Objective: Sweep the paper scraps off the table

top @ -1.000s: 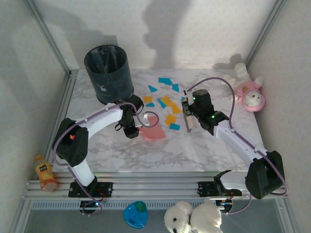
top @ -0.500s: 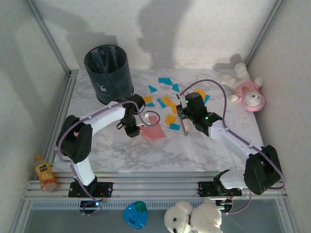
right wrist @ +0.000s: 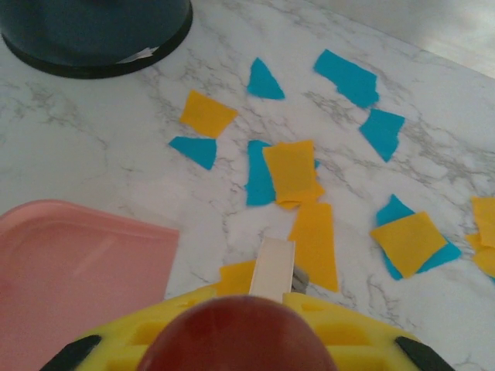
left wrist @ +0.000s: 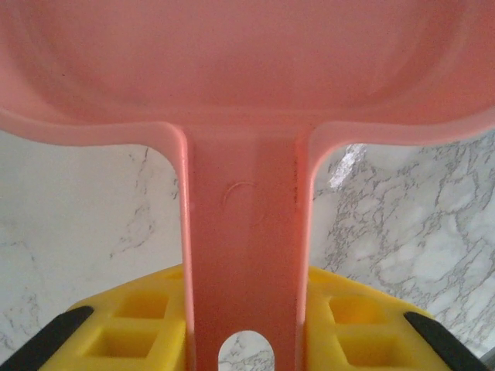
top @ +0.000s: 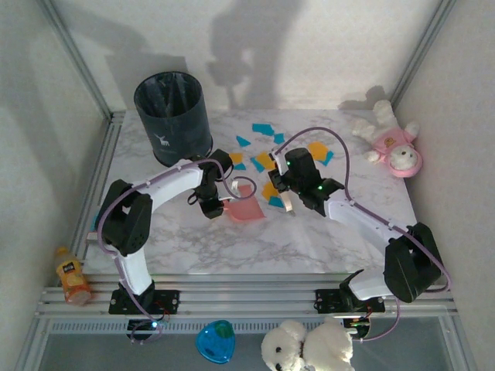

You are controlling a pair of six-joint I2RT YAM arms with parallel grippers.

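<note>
Several teal and orange paper scraps (top: 265, 161) lie on the white marble table (top: 325, 239), between the bin and the right arm; close up the paper scraps (right wrist: 292, 170) spread ahead of my right gripper. A pink dustpan (top: 246, 207) rests flat on the table, its handle (left wrist: 247, 255) clamped in my left gripper (left wrist: 246, 313), which sits at the pan's left end (top: 212, 206). My right gripper (top: 290, 184) is shut on a brush with a red-brown handle (right wrist: 240, 340). Its white head (right wrist: 272, 267) points down among the scraps, just right of the dustpan (right wrist: 77, 270).
A dark bin (top: 173, 116) stands at the back left of the table. A pink plush toy (top: 394, 147) lies at the back right corner. Off the table's near edge are a bottle (top: 71, 274), a blue object (top: 215, 340) and a white plush (top: 305, 348).
My right arm has swung left with the brush, from the right side of the scrap pile to just beside the dustpan. The left gripper and dustpan have hardly shifted.
</note>
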